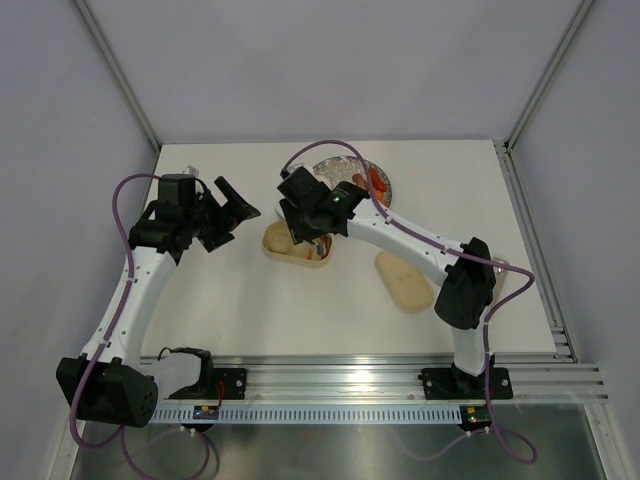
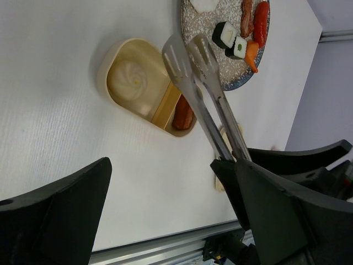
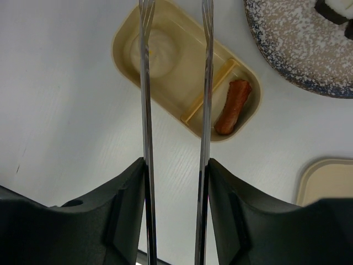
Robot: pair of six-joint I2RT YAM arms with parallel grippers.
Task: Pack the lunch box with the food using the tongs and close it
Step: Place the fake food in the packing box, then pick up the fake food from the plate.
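Observation:
The lunch box (image 3: 118,52) lies open on the white table, with a beige ball (image 3: 160,49) in its larger compartment and a reddish-brown sausage (image 3: 233,106) in the smaller one. My right gripper (image 3: 176,165) is part open around the tongs (image 3: 146,110), whose two silver arms stand apart above the box. In the left wrist view the tongs (image 2: 193,72) have empty tips over the box's far edge. My left gripper (image 2: 165,171) is open and empty, hovering left of the lunch box (image 1: 297,250). The cream lid (image 1: 404,281) lies to the right.
A round speckled plate (image 2: 220,66) behind the box holds two sushi rolls (image 2: 224,34), a carrot piece (image 2: 252,55), red sausages (image 2: 261,22) and a white egg piece (image 2: 204,4). An aluminium rail (image 1: 380,380) runs along the near table edge.

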